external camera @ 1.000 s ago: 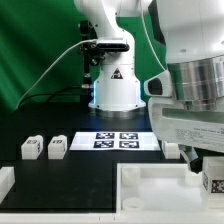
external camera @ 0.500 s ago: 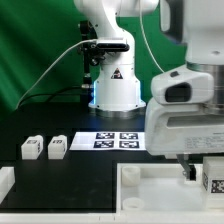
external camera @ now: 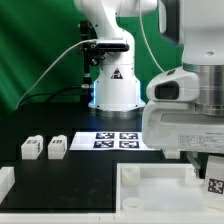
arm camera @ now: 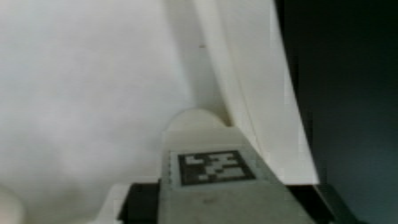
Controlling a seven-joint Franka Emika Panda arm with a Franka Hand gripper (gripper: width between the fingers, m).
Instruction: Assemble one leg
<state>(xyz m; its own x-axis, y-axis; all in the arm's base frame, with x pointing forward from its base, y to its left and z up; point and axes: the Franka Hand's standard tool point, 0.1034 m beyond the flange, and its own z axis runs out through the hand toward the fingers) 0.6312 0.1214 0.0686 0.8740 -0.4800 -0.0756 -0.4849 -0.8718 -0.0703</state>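
My gripper (external camera: 211, 170) is at the exterior view's right, low over the white tray-like base (external camera: 150, 190). It is shut on a leg (external camera: 215, 184), a small white block with a black square tag. In the wrist view the leg (arm camera: 215, 165) stands between my dark fingers (arm camera: 146, 202), just above the base's flat white floor (arm camera: 89, 90) and next to its raised wall (arm camera: 249, 80). Two more legs (external camera: 31, 148) (external camera: 57, 146) stand side by side on the black table at the exterior view's left.
The marker board (external camera: 120, 140) lies on the table in front of the arm's white base (external camera: 115, 85). A white part edge (external camera: 5, 182) shows at the exterior view's lower left. A green backdrop is behind.
The arm's wrist has turned in place over the base. The held leg has stayed at the same height. The two legs at the left have not moved.
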